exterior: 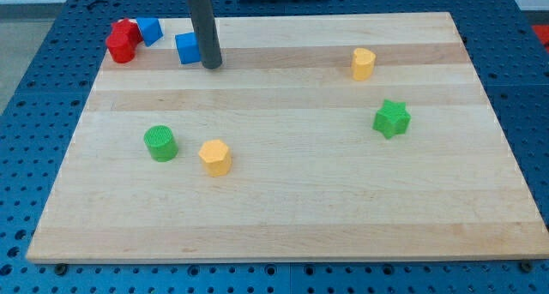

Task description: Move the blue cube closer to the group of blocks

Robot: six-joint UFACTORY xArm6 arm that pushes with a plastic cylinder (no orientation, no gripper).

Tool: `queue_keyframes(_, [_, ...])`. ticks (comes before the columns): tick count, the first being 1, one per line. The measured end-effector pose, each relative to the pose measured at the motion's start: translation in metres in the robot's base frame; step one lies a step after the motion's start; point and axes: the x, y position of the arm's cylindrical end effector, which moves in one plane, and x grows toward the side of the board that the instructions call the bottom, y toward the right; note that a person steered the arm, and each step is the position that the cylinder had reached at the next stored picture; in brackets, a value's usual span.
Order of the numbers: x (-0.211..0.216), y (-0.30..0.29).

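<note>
The blue cube point(187, 48) sits near the view's top left on the wooden board point(283, 191). My tip point(212, 66) stands right beside the cube's right side, touching or nearly touching it. To the cube's left is a group of blocks: a red cylinder point(120, 48), a second red block point(129, 29) behind it, and another blue block point(150, 30) at the group's right. A small gap separates the blue cube from that group.
A green cylinder point(160, 144) and a yellow hexagonal block point(215, 157) lie at the lower left of the middle. A yellow block point(363, 63) sits at the upper right, a green star point(392, 118) below it.
</note>
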Motion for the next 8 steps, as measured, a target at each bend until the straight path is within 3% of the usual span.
queue_keyframes(2, [-0.01,-0.035])
queue_keyframes(5, [-0.049,0.024])
queue_keyframes(8, [-0.035,-0.002])
